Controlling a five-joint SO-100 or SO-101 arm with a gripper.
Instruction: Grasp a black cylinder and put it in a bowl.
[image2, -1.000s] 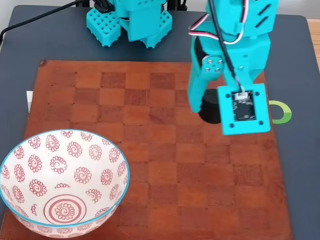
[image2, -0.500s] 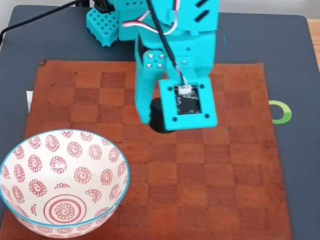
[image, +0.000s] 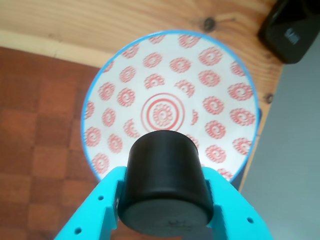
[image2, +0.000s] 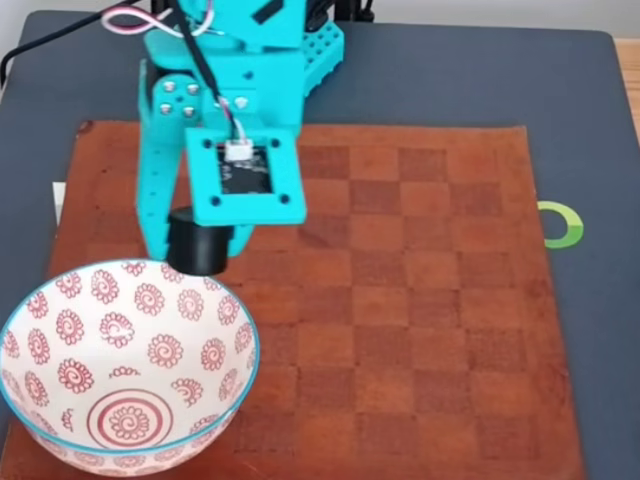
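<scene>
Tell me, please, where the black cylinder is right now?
The black cylinder is clamped in the end effector, in the fixed view above the far rim of the bowl, left of the checkered board's centre.

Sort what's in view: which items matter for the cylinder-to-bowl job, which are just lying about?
In the job:
- black cylinder, clamped in the gripper jaws
- bowl, red-patterned with a blue rim

Lying about:
- brown checkered board under everything
- dark mat beneath the board
- black box on the wooden tabletop, wrist view
- green ring mark on the mat
</scene>
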